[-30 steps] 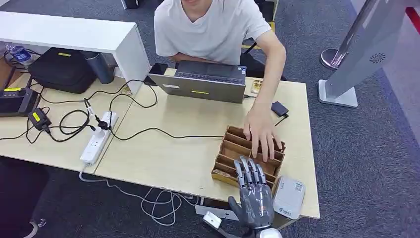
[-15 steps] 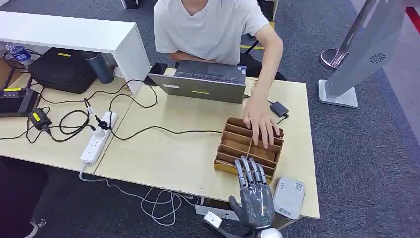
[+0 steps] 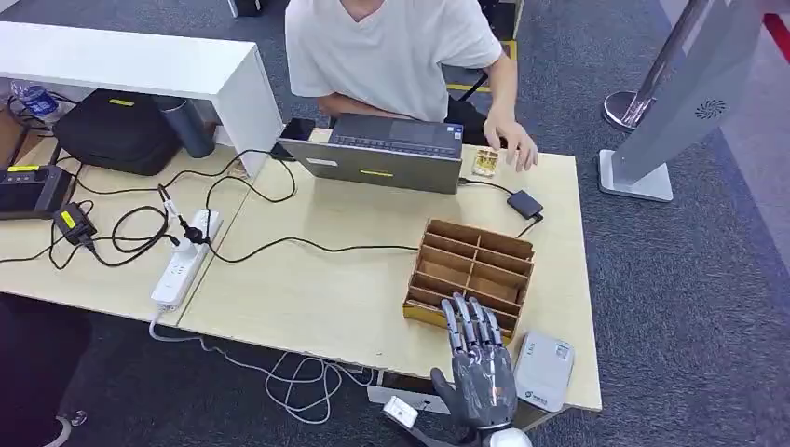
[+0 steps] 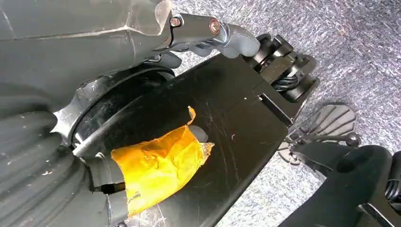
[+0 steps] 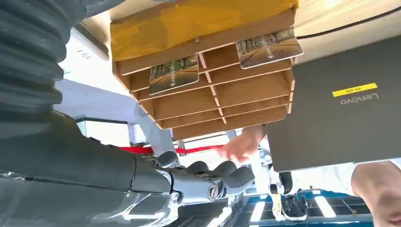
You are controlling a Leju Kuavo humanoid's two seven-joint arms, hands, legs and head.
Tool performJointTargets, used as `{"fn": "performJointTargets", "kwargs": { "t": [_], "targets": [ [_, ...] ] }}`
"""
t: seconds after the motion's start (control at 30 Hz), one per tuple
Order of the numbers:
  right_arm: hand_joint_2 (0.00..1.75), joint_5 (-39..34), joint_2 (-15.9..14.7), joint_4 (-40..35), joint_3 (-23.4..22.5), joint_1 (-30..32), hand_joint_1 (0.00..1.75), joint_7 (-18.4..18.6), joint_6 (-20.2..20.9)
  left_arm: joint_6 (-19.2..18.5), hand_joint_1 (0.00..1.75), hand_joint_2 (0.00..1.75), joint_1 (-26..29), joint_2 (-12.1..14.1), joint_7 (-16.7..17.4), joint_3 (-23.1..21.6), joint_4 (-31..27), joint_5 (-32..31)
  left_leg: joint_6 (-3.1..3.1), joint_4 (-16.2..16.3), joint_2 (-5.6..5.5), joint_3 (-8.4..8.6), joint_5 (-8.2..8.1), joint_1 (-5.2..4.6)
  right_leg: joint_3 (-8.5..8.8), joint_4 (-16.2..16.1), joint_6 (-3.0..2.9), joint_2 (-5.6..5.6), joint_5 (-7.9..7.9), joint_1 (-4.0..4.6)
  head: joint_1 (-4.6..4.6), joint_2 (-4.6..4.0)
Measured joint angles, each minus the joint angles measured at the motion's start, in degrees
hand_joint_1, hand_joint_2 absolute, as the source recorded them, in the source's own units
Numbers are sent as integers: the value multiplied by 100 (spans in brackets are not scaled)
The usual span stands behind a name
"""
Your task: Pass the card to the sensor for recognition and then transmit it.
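A wooden slotted rack (image 3: 477,234) stands on the table's near right part. The right wrist view shows two picture cards (image 5: 174,74) (image 5: 268,47) lying in the nearest slots of the rack (image 5: 222,92). My right hand (image 3: 480,361) hovers at the rack's near edge, fingers stretched out and apart, holding nothing; its fingers (image 5: 210,179) appear in the wrist view. A white sensor box (image 3: 543,370) lies on the table corner just right of that hand. My left hand (image 4: 208,30) hangs beside my body with nothing in it.
A person in a white shirt sits behind a grey laptop (image 3: 382,154), their hand (image 3: 512,142) beside small cards (image 3: 483,162) at the table's far edge. A power strip (image 3: 184,258) and cables lie to the left. A kiosk stand (image 3: 652,121) is at the right.
The person's hand has left the rack and drawn back to beside the laptop. The rack now sits slightly farther from me. My right hand has stayed in place.
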Motion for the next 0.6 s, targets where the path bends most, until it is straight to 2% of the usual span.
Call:
{"fn": "performJointTargets", "kwargs": {
  "t": [0.2,0.4,0.5,0.6],
  "targets": [
    [175,24,4,59,-85,-31,0,66,33,0,0,175,0,2,0,0,0,-15,0,0,0,-1,0,0,0,0,0,0,0,0,0,0],
    [175,324,136,479,-287,-362,0,343,-57,-22,0,175,-1,0,31,0,0,-81,0,1,1,2,1,0,1,0,-1,1,1,0,0,0],
    [175,326,179,713,-415,-504,0,358,-136,-22,0,175,-1,0,31,0,0,-79,0,1,1,2,1,0,1,0,-1,0,2,0,2,0],
    [175,348,225,946,-559,-529,0,356,-192,255,0,175,8,0,-200,-6,0,-325,0,2,1,2,1,0,0,0,-1,0,1,0,0,0]
  ]
}}
